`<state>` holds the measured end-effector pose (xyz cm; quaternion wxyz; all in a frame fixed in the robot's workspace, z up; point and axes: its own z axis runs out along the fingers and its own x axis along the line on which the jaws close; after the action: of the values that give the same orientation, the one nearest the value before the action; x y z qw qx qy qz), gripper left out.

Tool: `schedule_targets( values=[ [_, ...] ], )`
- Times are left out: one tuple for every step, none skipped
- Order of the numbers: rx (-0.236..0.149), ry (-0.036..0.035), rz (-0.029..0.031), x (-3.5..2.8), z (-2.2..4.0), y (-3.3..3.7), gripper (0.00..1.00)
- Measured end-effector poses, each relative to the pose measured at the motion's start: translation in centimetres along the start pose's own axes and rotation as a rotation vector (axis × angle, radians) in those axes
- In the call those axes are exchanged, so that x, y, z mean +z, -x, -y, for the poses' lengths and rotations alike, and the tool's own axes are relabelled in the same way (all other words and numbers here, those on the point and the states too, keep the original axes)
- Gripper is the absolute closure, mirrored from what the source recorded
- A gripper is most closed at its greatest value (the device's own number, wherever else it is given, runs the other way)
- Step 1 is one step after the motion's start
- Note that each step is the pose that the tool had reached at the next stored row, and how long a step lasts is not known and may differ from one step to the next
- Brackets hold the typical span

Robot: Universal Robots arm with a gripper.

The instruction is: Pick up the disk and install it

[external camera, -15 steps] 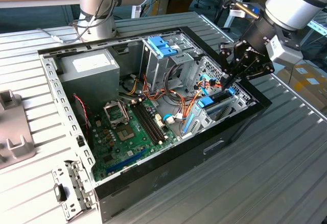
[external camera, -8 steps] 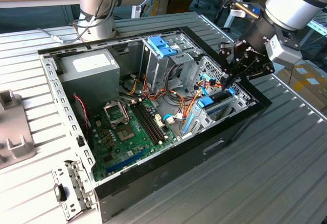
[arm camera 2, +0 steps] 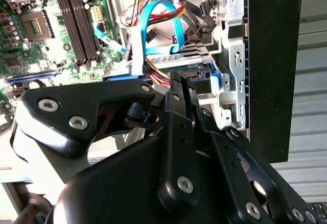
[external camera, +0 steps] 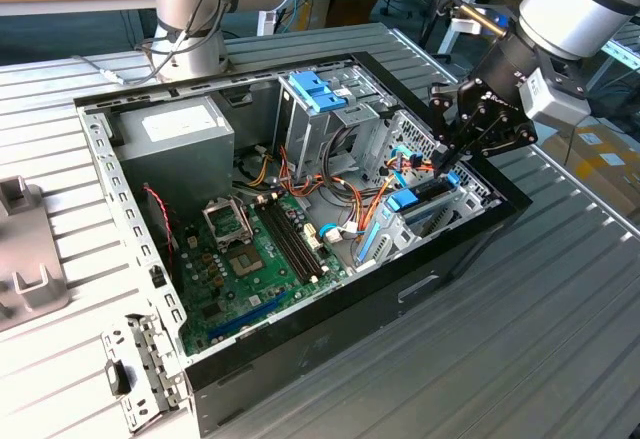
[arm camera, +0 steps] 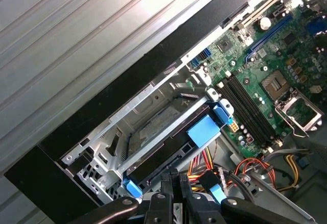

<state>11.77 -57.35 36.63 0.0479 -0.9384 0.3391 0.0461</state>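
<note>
The disk (arm camera: 163, 150) lies in the drive cage at the front corner of the open computer case, its light-blue bracket (arm camera: 203, 130) showing along its edge. In the exterior view the disk (external camera: 422, 202) is at the case's right end, tilted in the bay. My gripper (external camera: 440, 164) hangs directly over that end. Both wrist views show its black fingers drawn together, with the gripper (arm camera: 174, 177) just at the bracket's cable-side edge. The gripper (arm camera 2: 183, 85) most likely holds something thin that I cannot make out, and I cannot tell whether its tips touch the blue bracket (arm camera 2: 204, 73).
The motherboard (external camera: 255, 259) with its memory slots (external camera: 293, 239) fills the case floor. A grey power supply (external camera: 185, 144) sits at the back. A blue two-tab piece (external camera: 318, 89) tops the upper bay. Orange, red and blue cables (arm camera 2: 153, 20) crowd beside the cage. A grey fixture (external camera: 25, 249) lies on the ribbed table.
</note>
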Motion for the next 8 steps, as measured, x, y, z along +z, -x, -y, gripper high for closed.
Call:
schedule_targets(
  values=[
    [0.001,-0.0002,-0.0001,0.0,0.0,0.0,0.83],
    [0.004,-0.0004,-0.0003,0.0,0.0,0.0,0.83],
    [0.005,-0.0006,-0.0003,0.0,0.0,0.0,0.83],
    [0.007,-0.0008,-0.0004,0.0,0.0,0.0,0.83],
    [0.008,-0.001,-0.0005,0.0,0.0,0.0,0.83],
    [0.01,-0.0012,-0.0006,0.0,0.0,0.0,0.83],
    [0.013,-0.0015,-0.0007,0.01,0.0,0.0,0.83],
    [0.015,-0.0018,-0.0009,0.01,0.0,0.0,0.83]
  ],
)
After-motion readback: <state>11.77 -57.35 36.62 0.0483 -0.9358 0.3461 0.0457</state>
